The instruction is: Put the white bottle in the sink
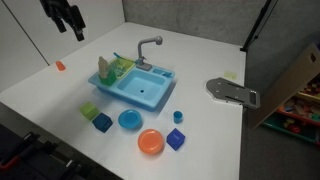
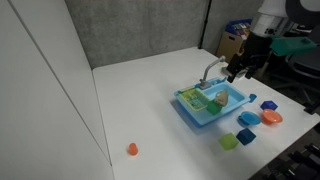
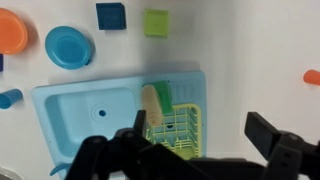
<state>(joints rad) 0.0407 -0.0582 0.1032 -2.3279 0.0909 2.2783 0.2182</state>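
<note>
The light blue toy sink with a grey faucet stands mid-table; it shows in both exterior views and in the wrist view. The whitish bottle stands on the green dish-rack section beside the basin, and also shows in an exterior view. My gripper is open and empty, high above the rack side of the sink. In both exterior views it hangs well above the table.
An orange plate, a blue plate, blue cubes, a green cube and a small blue cup lie in front of the sink. A small orange object and a grey metal fixture sit apart.
</note>
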